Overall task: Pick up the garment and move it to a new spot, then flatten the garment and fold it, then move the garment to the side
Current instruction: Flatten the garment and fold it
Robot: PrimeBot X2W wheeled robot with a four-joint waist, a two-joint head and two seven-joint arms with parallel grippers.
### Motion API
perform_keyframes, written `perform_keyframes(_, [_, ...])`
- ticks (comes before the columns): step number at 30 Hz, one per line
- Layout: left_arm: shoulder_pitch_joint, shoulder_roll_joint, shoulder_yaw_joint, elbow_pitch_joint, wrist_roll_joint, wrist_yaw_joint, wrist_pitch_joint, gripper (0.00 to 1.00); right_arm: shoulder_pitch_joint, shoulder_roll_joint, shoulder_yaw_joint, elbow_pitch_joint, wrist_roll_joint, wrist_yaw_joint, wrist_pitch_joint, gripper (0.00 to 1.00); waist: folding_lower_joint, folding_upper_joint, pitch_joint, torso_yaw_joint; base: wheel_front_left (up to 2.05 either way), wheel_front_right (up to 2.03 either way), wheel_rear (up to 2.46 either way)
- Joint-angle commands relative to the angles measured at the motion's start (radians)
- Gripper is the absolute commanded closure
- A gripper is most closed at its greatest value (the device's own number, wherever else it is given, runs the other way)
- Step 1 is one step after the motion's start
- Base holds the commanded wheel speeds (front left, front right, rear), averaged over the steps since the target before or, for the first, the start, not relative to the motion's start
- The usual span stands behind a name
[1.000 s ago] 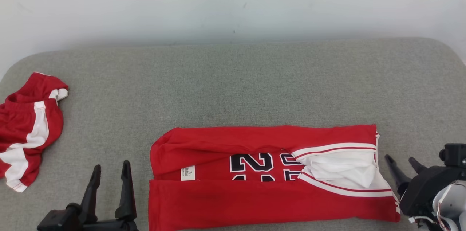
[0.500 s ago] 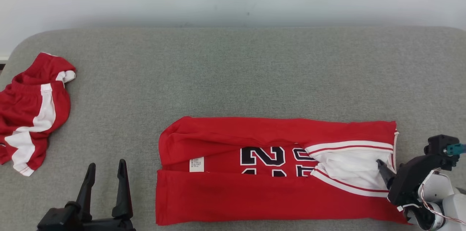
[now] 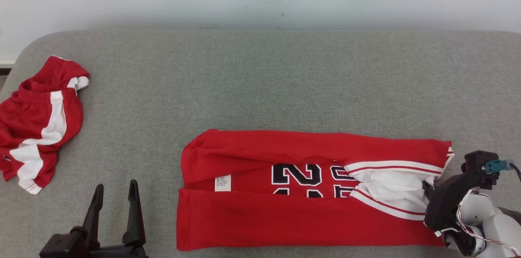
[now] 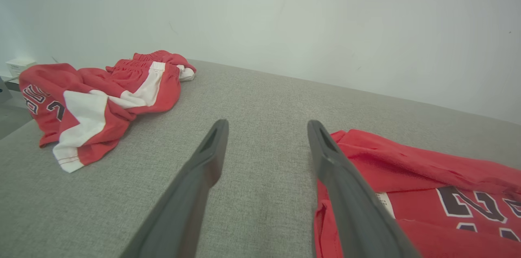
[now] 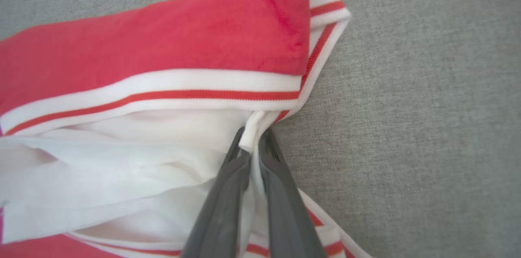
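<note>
While right end effector (image 5: 253, 140) pinches white inner fabric at right end of red jersey (image 3: 285, 217), fingers nearly together, left end effector (image 3: 115, 185) stands spread wide, empty, just left of jersey's left end. Red jersey lies folded lengthwise on grey bench (image 3: 260, 79), near front edge. Crumpled red-white shorts (image 3: 36, 127) well apart, far left.

The jersey (image 3: 309, 148) hides part of its number (image 3: 294, 175) under its own folds, the label (image 3: 222, 182) print is too small to read, and the shorts (image 3: 24, 119) run off the head view's left edge.
</note>
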Motion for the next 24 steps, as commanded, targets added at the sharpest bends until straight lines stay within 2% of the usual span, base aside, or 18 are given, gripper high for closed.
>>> perform_keyframes(1, [0.006,-0.001,0.003,-0.003,0.007,-0.002,-0.001,0.00,0.006,-0.022,-0.003,0.016,-0.019,-0.003,-0.008,1.00,0.0000,0.0000,-0.007,-0.009,0.00,0.00,0.00])
perform_keyframes(9, [0.021,-0.001,0.005,-0.009,0.004,0.000,-0.001,0.00,-0.009,-0.094,-0.054,0.006,-0.068,-0.003,-0.027,1.00,0.0000,0.0000,-0.036,-0.035,0.00,0.00,0.00])
perform_keyframes(16, [0.035,-0.001,-0.011,-0.004,-0.006,0.008,-0.001,0.00,0.027,-0.179,-0.157,-0.026,-0.221,-0.003,-0.030,1.00,0.0000,0.0000,-0.066,-0.047,0.00,0.00,0.00])
perform_keyframes(19, [0.050,-0.001,-0.014,0.000,-0.007,0.009,-0.001,0.00,0.050,-0.162,-0.190,-0.073,-0.281,-0.003,-0.015,1.00,0.0000,0.0000,-0.086,-0.049,0.00,0.00,0.00])
perform_keyframes(24, [0.070,-0.001,-0.002,-0.005,-0.014,0.010,-0.001,0.00,0.073,-0.114,-0.093,-0.167,-0.264,-0.003,0.024,1.00,0.0000,0.0000,-0.108,-0.061,0.00,0.00,0.00])
